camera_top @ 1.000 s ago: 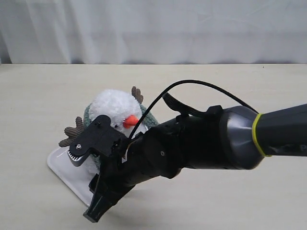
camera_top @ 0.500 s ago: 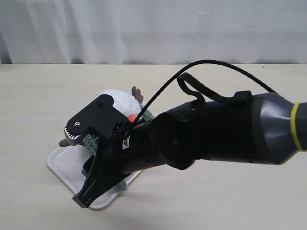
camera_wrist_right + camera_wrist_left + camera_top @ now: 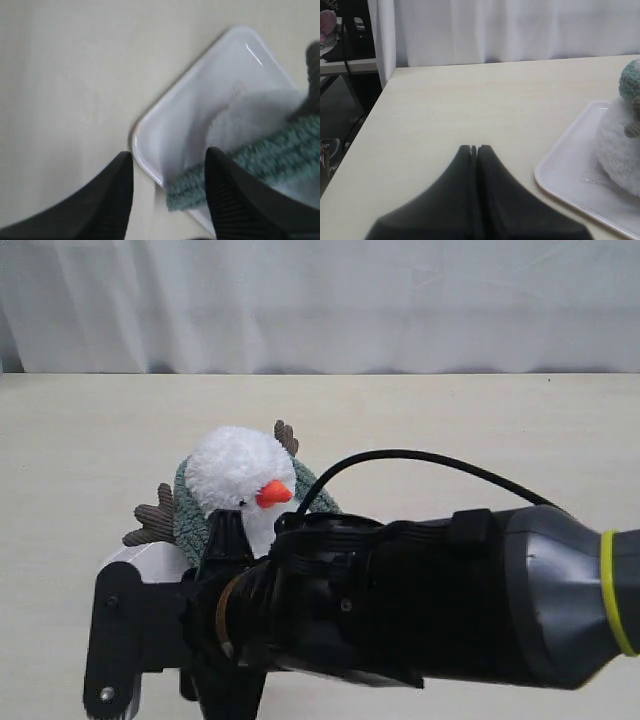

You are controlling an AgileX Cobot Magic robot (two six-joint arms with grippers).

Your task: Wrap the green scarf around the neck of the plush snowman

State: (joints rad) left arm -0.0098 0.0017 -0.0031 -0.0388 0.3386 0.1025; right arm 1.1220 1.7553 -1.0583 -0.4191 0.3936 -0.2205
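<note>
Fluffy white plush snowman sits on a white plastic tray on the pale wooden desk. Fuzzy sage-green scarf lies round its neck, showing on both sides of the head; 1 end reaches the tray rim. Right gripper: jaws apart, scarf end between them, close to 1 finger, not clamped. Left gripper: jaws together, nothing held, over the desk near the tray.
</note>
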